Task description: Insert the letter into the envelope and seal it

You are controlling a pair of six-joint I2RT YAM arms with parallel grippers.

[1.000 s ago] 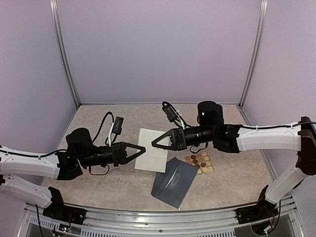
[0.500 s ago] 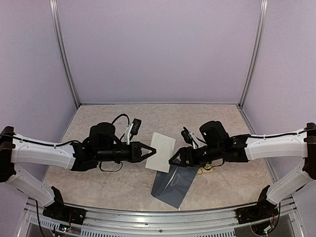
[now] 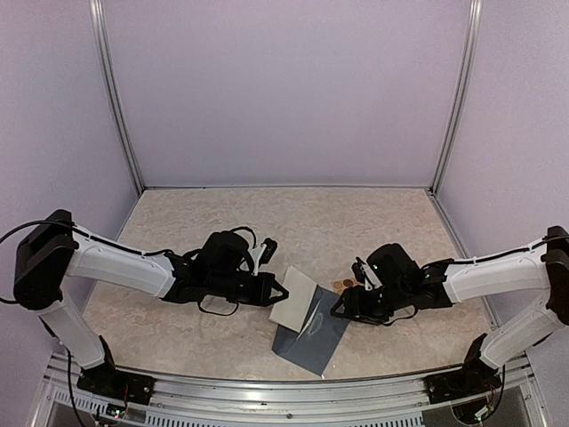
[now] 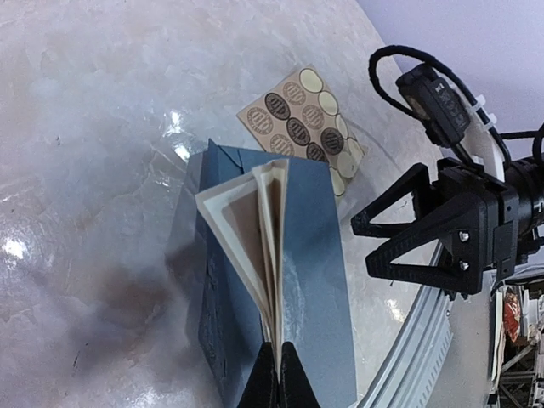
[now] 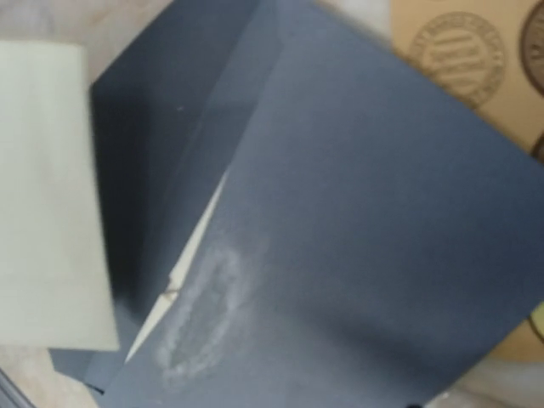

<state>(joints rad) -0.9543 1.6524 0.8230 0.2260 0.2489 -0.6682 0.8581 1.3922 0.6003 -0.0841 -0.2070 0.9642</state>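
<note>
The left pincer (image 4: 277,376) clenches one folded letter (image 4: 253,228) over one blue envelope (image 4: 316,280); the right pincer (image 4: 363,246) is spread, empty; one sticker sheet (image 4: 293,127) lies beside the envelope.

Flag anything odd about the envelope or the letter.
The envelope has a pale, scuffed patch on its blue face. The folded letter, pinched in the left fingers, has its leaves fanned apart rather than flat.

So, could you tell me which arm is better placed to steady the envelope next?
Right: the right fingers are open over the envelope, whereas the left fingers are shut on the letter.
</note>
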